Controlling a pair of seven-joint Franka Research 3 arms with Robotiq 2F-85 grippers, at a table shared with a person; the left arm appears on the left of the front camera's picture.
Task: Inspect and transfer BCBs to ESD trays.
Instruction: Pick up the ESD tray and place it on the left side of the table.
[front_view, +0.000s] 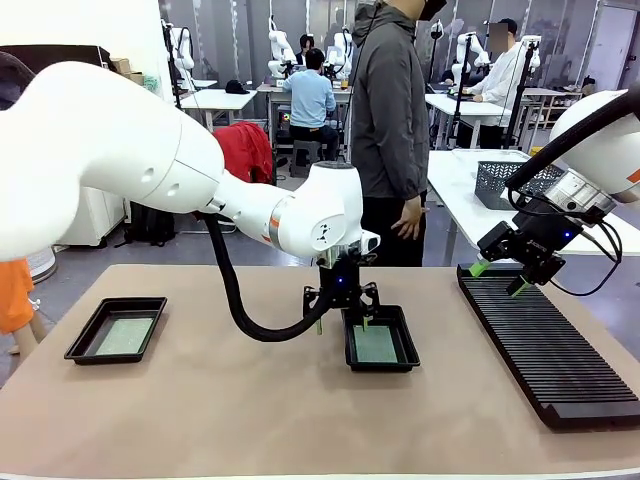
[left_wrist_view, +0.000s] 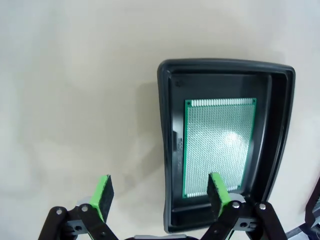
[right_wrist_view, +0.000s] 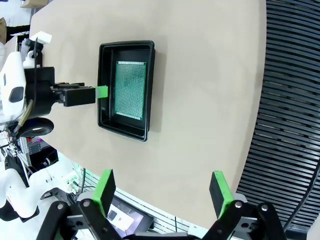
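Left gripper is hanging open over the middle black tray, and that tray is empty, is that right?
Not quite. The left gripper does hang open over the middle tray, but the tray is not empty: a green circuit board lies flat on its floor. The left wrist view shows this.

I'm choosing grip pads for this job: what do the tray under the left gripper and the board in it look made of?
Tray: apparently moulded black plastic, semi-matte, with rounded corners and soft sheen on its walls.
Board: looks like rigid green circuit laminate, glossy, with a grid of tiny holes and a glare spot.
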